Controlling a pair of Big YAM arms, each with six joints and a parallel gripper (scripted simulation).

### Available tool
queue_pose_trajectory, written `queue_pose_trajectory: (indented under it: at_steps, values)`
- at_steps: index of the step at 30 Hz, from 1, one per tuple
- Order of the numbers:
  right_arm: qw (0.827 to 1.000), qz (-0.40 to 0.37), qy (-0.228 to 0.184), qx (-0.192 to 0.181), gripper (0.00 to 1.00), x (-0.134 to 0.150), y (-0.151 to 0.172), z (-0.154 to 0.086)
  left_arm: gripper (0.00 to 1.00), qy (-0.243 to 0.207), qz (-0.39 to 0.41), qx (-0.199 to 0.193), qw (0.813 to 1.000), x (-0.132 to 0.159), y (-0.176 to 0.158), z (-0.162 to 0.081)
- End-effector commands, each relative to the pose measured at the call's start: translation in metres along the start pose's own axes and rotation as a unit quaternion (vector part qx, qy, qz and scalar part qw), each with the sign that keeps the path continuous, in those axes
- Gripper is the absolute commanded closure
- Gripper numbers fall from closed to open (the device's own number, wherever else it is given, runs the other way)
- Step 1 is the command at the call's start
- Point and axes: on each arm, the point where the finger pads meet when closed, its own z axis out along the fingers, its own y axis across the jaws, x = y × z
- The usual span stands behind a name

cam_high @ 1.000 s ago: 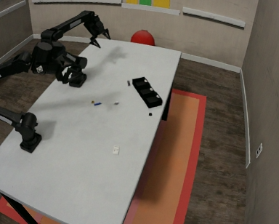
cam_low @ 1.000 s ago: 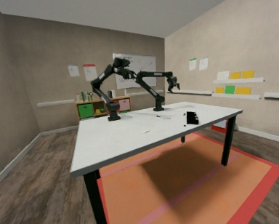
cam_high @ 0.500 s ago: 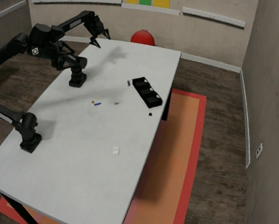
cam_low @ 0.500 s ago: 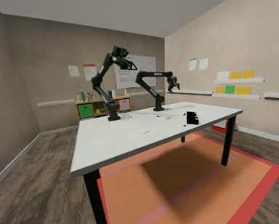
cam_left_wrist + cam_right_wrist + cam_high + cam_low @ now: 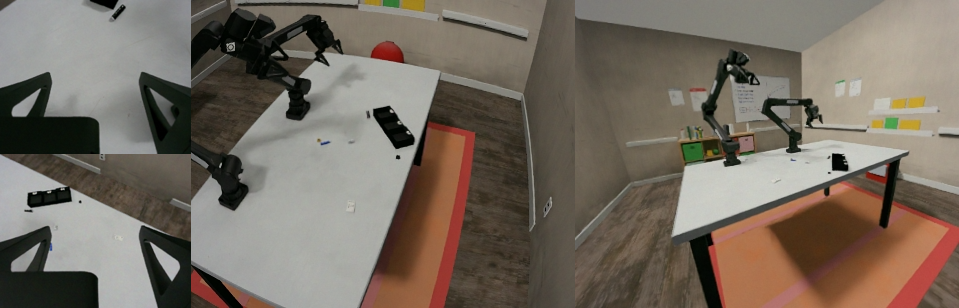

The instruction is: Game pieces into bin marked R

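The black three-compartment bin block (image 5: 406, 144) (image 5: 51, 203) stands near the table's long edge; its white labels are unreadable. A dark stick (image 5: 368, 114) (image 5: 117, 13) (image 5: 28, 210) lies beside it, a small black piece (image 5: 397, 157) (image 5: 80, 201) off its end. A small white piece (image 5: 351, 141) (image 5: 55, 227), a blue piece (image 5: 325, 143) (image 5: 51, 247) and a yellow-brown piece (image 5: 319, 140) lie mid-table. A white flat tile (image 5: 350, 206) (image 5: 776, 180) (image 5: 118, 237) lies apart. My left gripper (image 5: 335, 59) (image 5: 95, 77) is open and empty above the far end. My right gripper (image 5: 754, 79) (image 5: 95, 230) is open, empty, high up.
In the top view, the right arm's upper part overlaps the left arm near the upper left. The bin block stands close to the table edge (image 5: 815, 185). A dark object, not identifiable, shows through the right-hand finger's opening in the left wrist view.
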Motion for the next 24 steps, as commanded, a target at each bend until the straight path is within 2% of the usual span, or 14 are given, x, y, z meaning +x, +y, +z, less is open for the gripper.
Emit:
queue_pose_trajectory:
  at_steps: [1, 8, 24]
  values:
    - [1.0, 0.009, -0.004, 0.01, 0.0, -0.025, 0.0, -0.025, 0.0, 0.001, 0.002, -0.002, 1.0, -0.001, 0.002, -0.002]
    - [0.999, 0.018, 0.015, 0.034, 0.0, -0.036, -0.006, -0.046, 0.0, 0.001, 0.002, -0.002, 1.0, -0.001, 0.002, -0.002]
    - [0.996, 0.029, 0.04, 0.068, 0.0, -0.047, -0.014, -0.076, 0.0, 0.001, 0.002, -0.002, 1.0, -0.001, 0.002, -0.002]
